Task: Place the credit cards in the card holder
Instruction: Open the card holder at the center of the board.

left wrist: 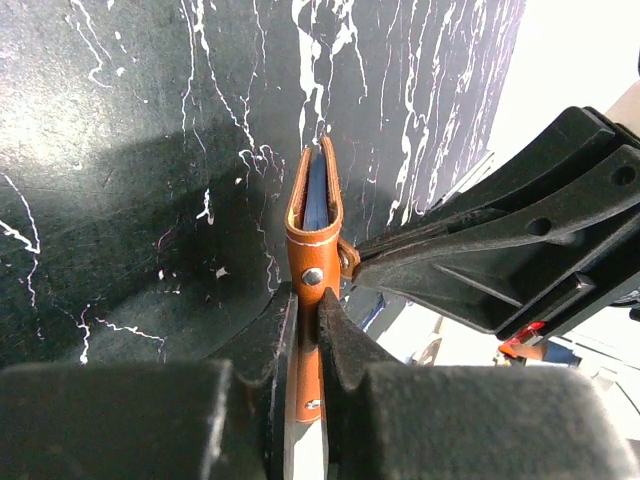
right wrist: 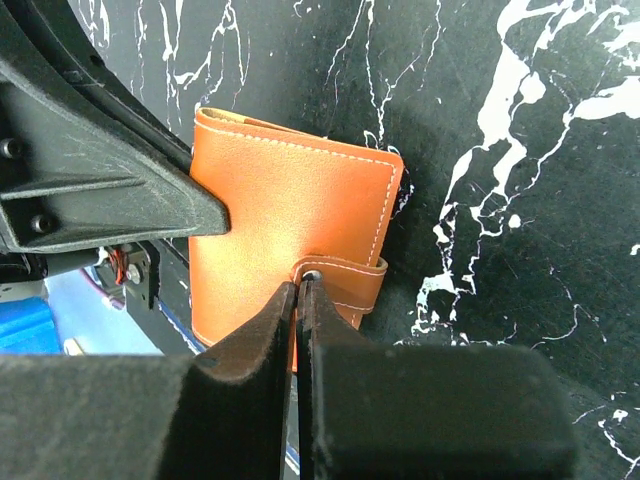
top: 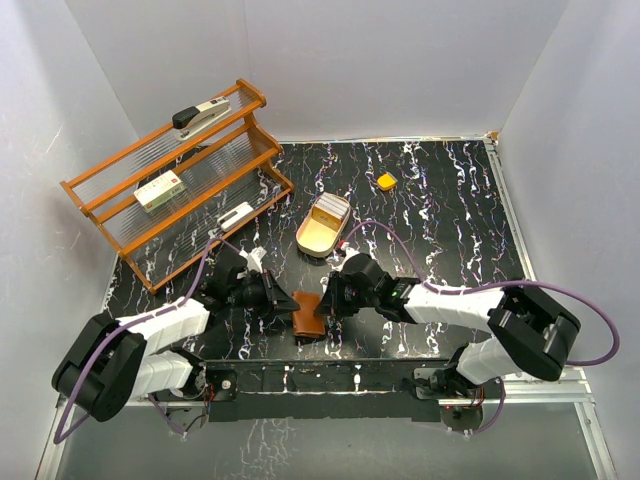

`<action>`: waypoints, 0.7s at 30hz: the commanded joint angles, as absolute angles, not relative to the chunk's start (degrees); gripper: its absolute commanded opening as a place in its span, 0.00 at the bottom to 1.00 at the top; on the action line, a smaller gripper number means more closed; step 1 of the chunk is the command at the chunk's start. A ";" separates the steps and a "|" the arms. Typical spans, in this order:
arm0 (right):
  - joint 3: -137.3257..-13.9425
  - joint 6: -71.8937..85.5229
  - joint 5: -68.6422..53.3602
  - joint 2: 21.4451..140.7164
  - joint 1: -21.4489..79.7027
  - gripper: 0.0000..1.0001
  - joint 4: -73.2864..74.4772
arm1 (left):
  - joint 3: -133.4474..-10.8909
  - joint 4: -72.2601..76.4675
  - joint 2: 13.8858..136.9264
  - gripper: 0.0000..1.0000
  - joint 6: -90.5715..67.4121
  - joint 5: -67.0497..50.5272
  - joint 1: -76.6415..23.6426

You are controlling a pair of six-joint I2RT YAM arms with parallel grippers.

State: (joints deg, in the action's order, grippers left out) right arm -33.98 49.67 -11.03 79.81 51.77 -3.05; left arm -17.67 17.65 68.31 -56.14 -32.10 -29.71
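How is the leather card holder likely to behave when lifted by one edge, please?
Probably bendy rather than stiff: the card holder is thin stitched leather folded over. It likely holds shut, since its snap tab wraps the edge. Smooth faces may slip, though the left claw pinches it edge-on.

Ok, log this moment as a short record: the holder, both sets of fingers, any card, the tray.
card holder: brown leather, folded shut, held up off the table between the two arms
left fingers: shut on the card holder's edge
right fingers: shut on the snap tab
blue card: its edge shows inside the fold
wooden tray: behind the holder, apart from it; contents unclear
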 commanded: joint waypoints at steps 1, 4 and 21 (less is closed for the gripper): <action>-33.60 47.65 -5.37 77.57 51.59 0.00 -0.10 | -18.59 13.28 66.10 0.00 -53.70 -30.81 -29.57; -33.40 46.44 -3.69 77.14 51.55 0.00 2.19 | -18.59 12.29 66.44 0.00 -53.01 -31.00 -29.57; -34.09 42.65 -3.50 73.11 51.59 0.00 4.17 | -20.37 5.98 65.60 0.52 -51.35 -28.88 -29.68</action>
State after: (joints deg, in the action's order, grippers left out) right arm -33.19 44.62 -4.01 75.07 51.72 5.98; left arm -17.72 11.46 67.40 -52.88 -30.30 -29.74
